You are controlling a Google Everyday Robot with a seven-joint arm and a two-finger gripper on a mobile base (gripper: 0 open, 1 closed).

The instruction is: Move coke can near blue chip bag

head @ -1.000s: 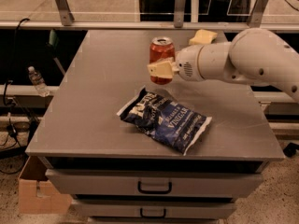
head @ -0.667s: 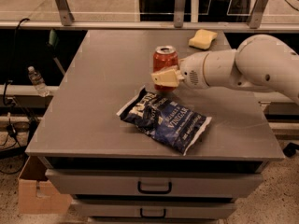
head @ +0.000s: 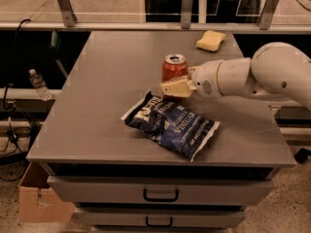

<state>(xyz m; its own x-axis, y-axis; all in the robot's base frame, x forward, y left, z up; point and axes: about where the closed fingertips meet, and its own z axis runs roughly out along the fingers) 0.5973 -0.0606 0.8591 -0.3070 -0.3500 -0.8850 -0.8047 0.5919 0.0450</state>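
The gripper [head: 171,83], just behind the crinkled navy blue chip bag [head: 170,125], fingers [head: 176,88] opening by the small red aluminium coke can [head: 174,66], should leave it upright on bare grey bench [head: 97,106].

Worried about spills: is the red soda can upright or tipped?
Upright: the red aluminium soda can shows its silver top facing up, with the cream gripper opening by its lower half.

"VINEGAR" on blue chip bag [head: 170,125]
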